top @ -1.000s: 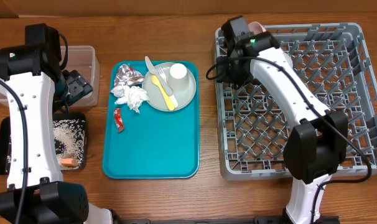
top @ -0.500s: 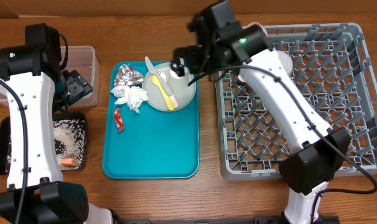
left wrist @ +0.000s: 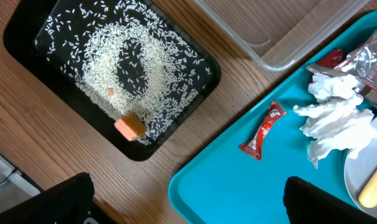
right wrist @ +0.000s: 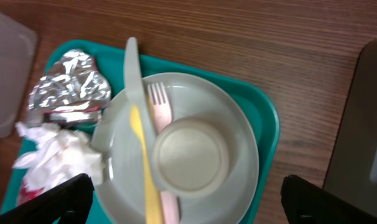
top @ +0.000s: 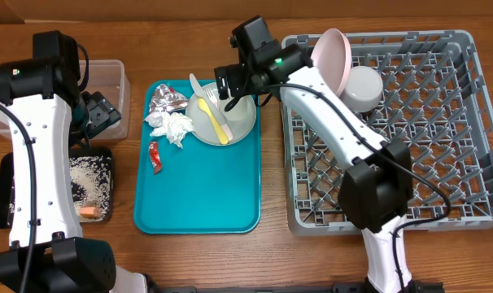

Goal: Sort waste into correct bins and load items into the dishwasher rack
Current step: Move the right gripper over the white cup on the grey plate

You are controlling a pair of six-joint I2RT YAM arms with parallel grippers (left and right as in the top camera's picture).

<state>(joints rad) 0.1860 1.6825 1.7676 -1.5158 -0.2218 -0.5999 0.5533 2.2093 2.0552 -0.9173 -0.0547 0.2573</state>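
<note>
Rack loading is in hand: right gripper (top: 233,88) hovers, jaws wide apart, over the small white cup (right wrist: 190,155) on the pale grey-green plate (right wrist: 238,118) in the teal tray's (top: 198,199) upper right corner. Next it likely must descend and close on the cup's wall. Left gripper (top: 98,114) hangs left of the tray, jaws apart, empty.

From overhead the left arm (top: 35,138) covers much of the black tray (top: 100,183) and the middle of the tub (top: 108,77); the right gripper (top: 230,85) hides most of the cup (right wrist: 190,154). In each wrist view the fingers (left wrist: 45,199) show only as dark tips, cut off at the bottom corners. The rack (right wrist: 369,118) is a blur at the right wrist view's edge
</note>
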